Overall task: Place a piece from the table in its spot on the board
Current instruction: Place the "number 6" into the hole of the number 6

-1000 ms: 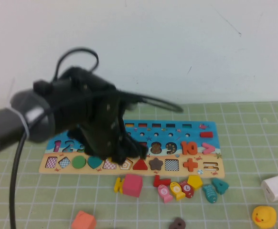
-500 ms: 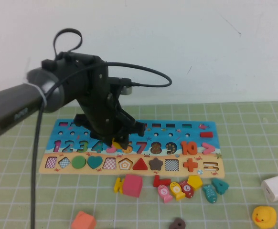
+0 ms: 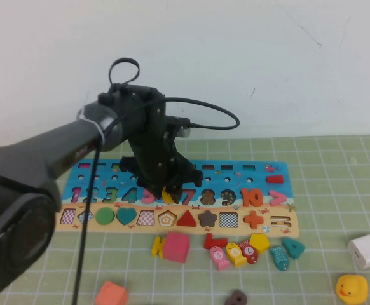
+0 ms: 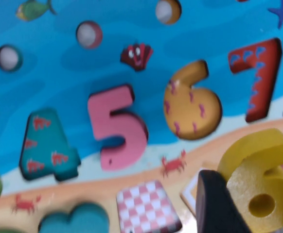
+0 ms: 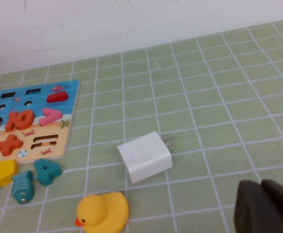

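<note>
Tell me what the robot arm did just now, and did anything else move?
The left gripper swung right across the board and farther from the camera, carrying the yellow 6 in its jaws, and now hangs by the 6 slot. The right gripper sits parked. The loose pieces, duck and white charger stayed put.

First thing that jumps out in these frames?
The left claw over the middle of the board, shut on the yellow 6 piece above the digit row. Next, the bright loose bits on the green table: a rubber duck and white charger near the parked right claw.
</note>
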